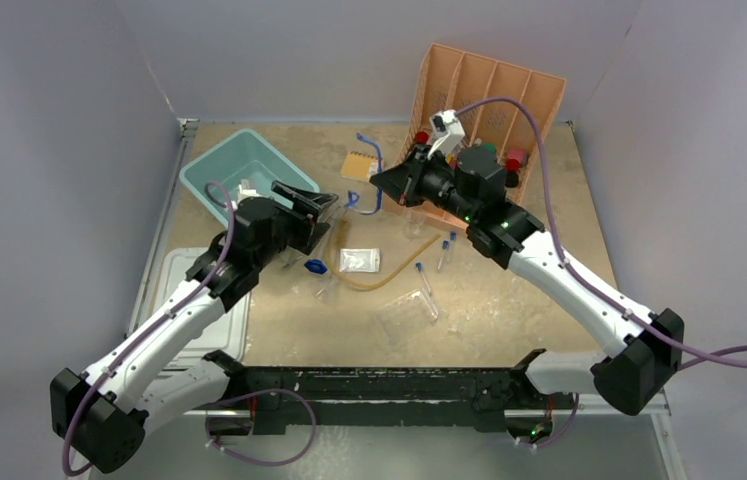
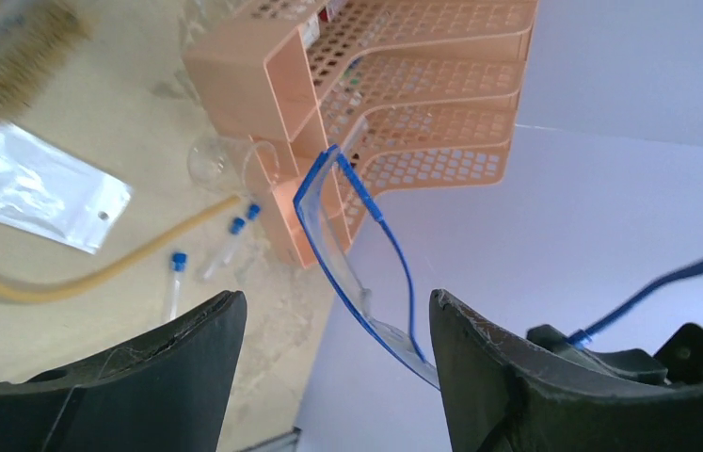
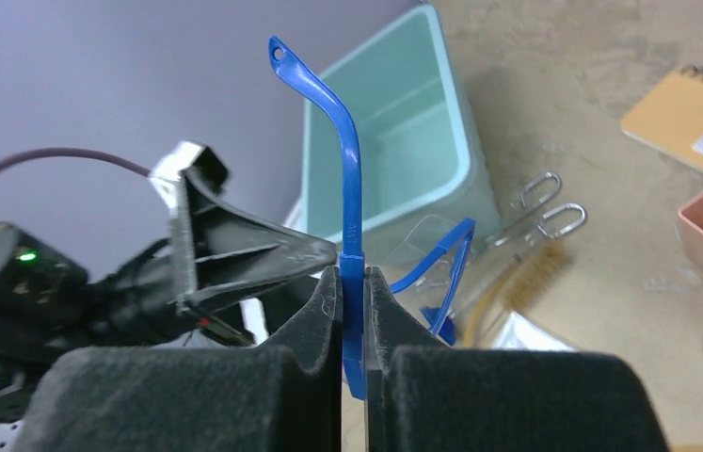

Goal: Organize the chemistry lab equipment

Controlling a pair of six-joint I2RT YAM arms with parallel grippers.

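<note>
My right gripper is shut on one blue temple arm of the blue-framed goggles, which hang lifted above the table. The left gripper is open; the goggles' clear lens hangs just beyond its fingertips. On the table lie the small clear bag, the amber tubing, blue-capped test tubes and the clear tube rack. Metal tongs lie near the bin.
A teal bin stands at the back left. The peach divider with bottles is at the back right, the orange notepad between them. A brush lies by the tongs. A grey tray sits under the left arm.
</note>
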